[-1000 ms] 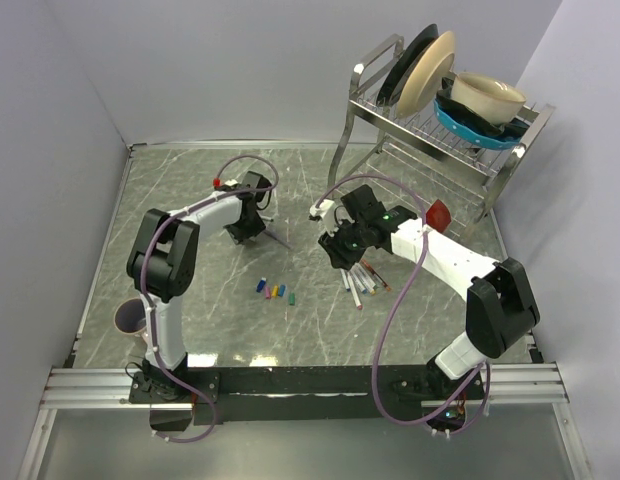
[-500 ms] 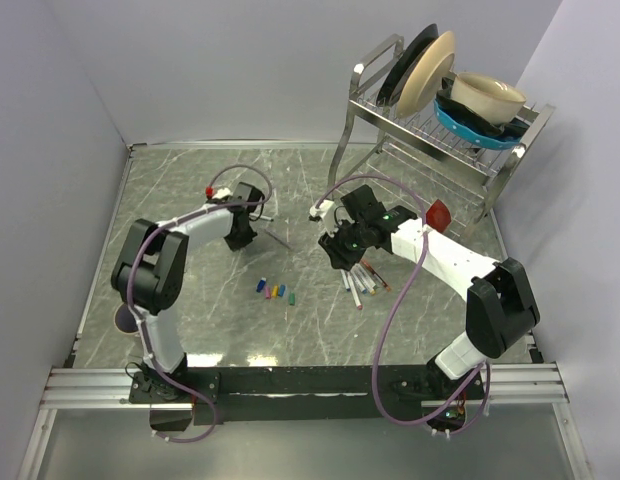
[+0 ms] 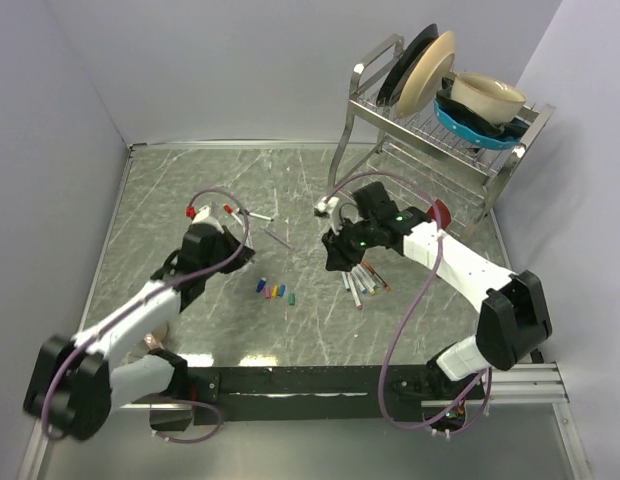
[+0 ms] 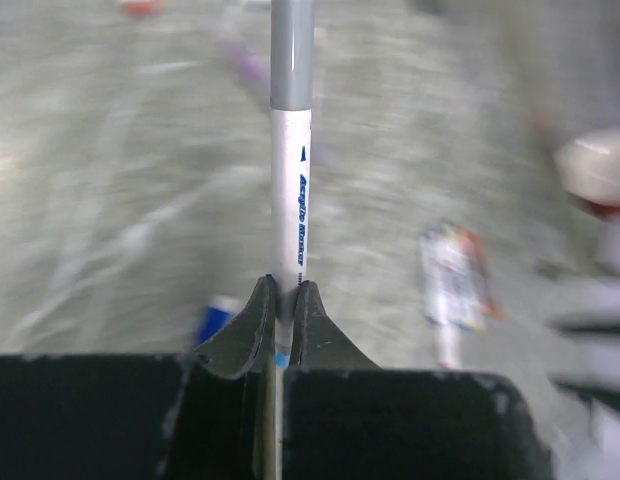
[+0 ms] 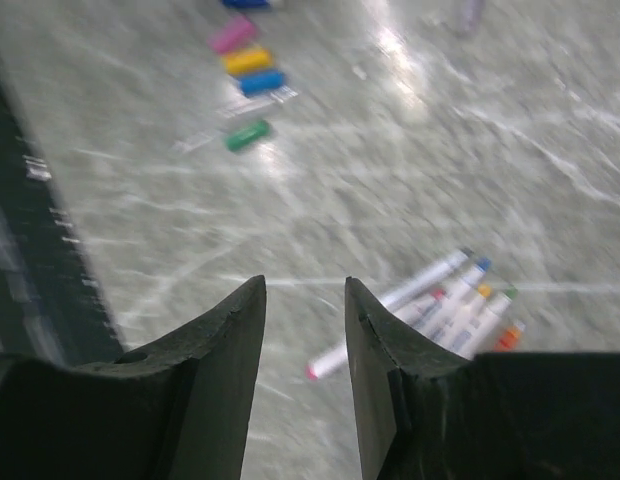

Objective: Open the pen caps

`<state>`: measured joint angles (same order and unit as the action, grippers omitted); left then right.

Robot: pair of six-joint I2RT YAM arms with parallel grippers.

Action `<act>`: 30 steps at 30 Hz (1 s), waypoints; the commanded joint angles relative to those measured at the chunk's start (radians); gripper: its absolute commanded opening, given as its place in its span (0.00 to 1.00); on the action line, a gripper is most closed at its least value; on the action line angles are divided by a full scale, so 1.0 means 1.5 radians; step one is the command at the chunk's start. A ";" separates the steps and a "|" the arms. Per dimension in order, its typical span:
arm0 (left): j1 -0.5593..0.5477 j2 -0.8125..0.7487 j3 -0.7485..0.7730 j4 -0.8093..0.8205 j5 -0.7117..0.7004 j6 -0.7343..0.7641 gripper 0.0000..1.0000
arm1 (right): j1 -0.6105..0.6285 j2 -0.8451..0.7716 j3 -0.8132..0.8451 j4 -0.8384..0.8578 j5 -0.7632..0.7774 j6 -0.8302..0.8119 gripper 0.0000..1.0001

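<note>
Pointing beyond left claw (image 4: pixel 278 292): pen (image 4: pixel 290 200), cap (image 4: pixel 292 55) foremost

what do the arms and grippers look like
The left arm and right arm have white links with bulky black joints, and a purple cable runs along each. The left gripper and right gripper have matte black fingers tapering to curved tips.

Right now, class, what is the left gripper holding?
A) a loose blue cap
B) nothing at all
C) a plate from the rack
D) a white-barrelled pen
D: in the left wrist view the left gripper is closed on the white-barrelled pen, which sticks out ahead of its fingers.
</note>
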<state>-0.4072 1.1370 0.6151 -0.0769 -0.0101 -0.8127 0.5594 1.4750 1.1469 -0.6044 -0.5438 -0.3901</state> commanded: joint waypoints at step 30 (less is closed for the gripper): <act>-0.289 0.068 -0.128 0.678 0.107 -0.100 0.01 | -0.130 -0.099 -0.303 0.777 -0.432 0.665 0.94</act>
<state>-0.8024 1.2091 0.3710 0.8402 0.1677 -0.9535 0.3729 1.3254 0.6949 0.4641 -1.1797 0.5541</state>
